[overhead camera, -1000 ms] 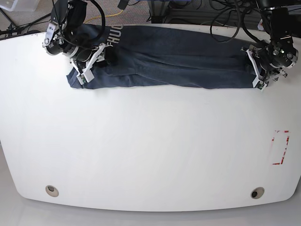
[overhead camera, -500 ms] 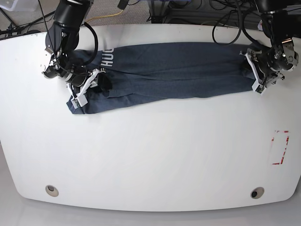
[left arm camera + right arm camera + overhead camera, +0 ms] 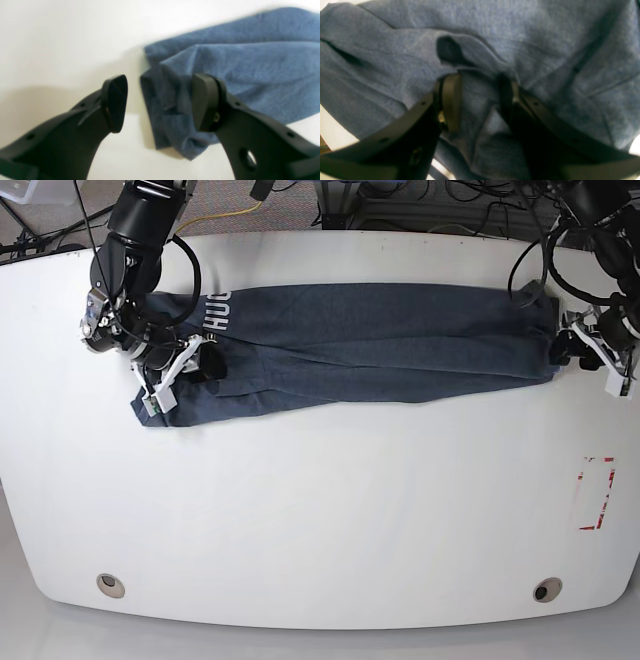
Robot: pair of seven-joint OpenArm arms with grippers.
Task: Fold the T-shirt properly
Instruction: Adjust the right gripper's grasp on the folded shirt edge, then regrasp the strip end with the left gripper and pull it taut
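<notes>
White tabletop with one folded garment

The tabletop (image 3: 320, 510) is white with rounded corners; the T-shirt (image 3: 380, 340) lies across its far part as a long dark-blue band. A red rectangle mark (image 3: 597, 493) sits near the right edge, two round holes (image 3: 111, 585) near the front.

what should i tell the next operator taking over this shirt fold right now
Left gripper: open at the T-shirt end, one finger over the cloth, one over the table; holding nothing.
Right gripper: jaws part-closed with a fold of cloth between them; a firm pinch cannot be confirmed.
T-shirt: lies as a long band across the far side of the table, white lettering showing near the right arm's end.
Done: folded lengthwise into a band.
Left: fold the band across its length into a compact stack, then smooth it.
</notes>
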